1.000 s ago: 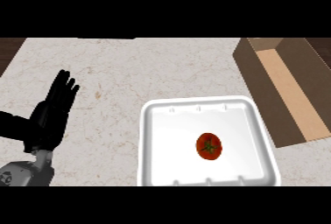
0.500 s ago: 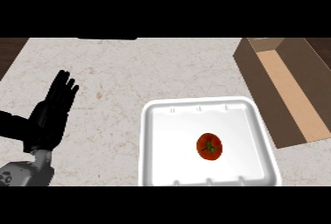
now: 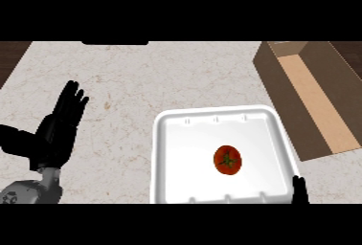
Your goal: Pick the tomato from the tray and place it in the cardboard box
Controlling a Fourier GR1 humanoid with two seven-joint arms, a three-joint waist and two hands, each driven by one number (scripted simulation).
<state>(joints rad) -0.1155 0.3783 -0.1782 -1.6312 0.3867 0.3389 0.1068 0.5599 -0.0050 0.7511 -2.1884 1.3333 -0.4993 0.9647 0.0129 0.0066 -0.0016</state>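
Left hand (image 3: pixel 58 129) sits at the view's left over the counter (image 3: pixel 141 76), fingers straight and pointing up the frame, released, holding nothing. Its grey forearm (image 3: pixel 32 189) comes in at the lower-left corner and is cut off by the frame edge.

Right hand (image 3: pixel 299 190): only a dark sliver shows at the lower right, just beside the tray's near-right corner. Rest is cut off below the frame, so can't tell whether it is released or clenched.

Largest to smallest:
- Counter: light speckled top, fills most of the view; dark strips at the far left and right edges.
- Cardboard box (image 3: pixel 311 95): upper right on the counter, open top, long axis running away and angled. Its far end is cropped at the top of the view and its right wall is partly cut off. What shows of the inside is bare cardboard.
- Tray (image 3: pixel 184 158): white, raised rim, lower centre-right, just beside the box's near-left corner. Its near edge is clipped by the bottom of the view.
- Tomato (image 3: pixel 227 160): red with a green stem patch, lying on the tray floor right of centre, clear of the rim.

Tomato vs hands: well apart from the left hand, with the tray's left rim and bare counter between them. Near the right-hand sliver, which sits down and to the right of it, outside the tray rim. Neither hand touches it.
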